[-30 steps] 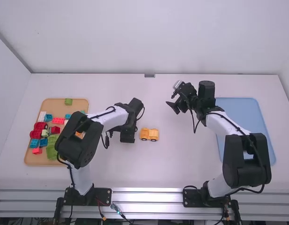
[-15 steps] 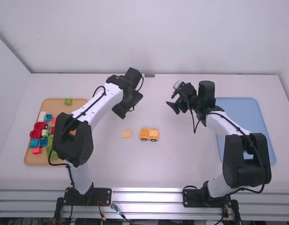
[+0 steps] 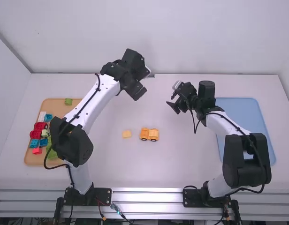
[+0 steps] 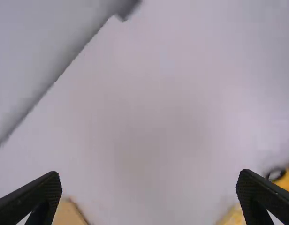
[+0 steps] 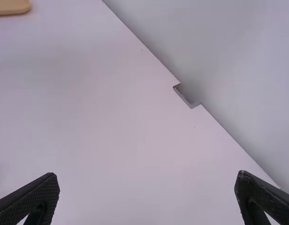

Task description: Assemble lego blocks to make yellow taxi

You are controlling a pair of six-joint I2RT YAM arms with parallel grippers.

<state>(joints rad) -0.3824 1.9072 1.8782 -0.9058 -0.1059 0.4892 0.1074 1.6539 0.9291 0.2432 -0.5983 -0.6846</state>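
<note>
Desk (image 3: 182, 171), white, one. On it, before my two arms:

Item: yellow-orange toy car (image 3: 149, 134), wheeled, upright, near the middle of the desk. This is the taxi build, its near side toward my arm bases.

Item: small yellow-orange block (image 3: 127, 134), lying loose just beside the car, to its left, not touching it.

Item: left claw (image 3: 135, 89), over the far part of the desk, beyond the small block. In its own wrist view I see the two fingers set wide apart.

Item: right claw (image 3: 171, 101), over the desk, farther out than the car and between it and the blue tray. Its wrist view gives me two fingers, also well apart.

Item: tan tray (image 3: 36, 160), left side of the desk, partly behind the left arm. Contents as visible: one green block (image 3: 68, 101) at the far end; a white block (image 3: 42, 116) near the left edge; a blue block (image 3: 48, 117) just beside the white one; red blocks (image 3: 36, 134) farther down; a pinkish-red block (image 3: 37, 151) toward the near end; larger green pieces (image 3: 51, 153), partly hidden by the arm.

Item: blue tray (image 3: 243, 112), right side of the desk, partly behind the right arm.
</note>
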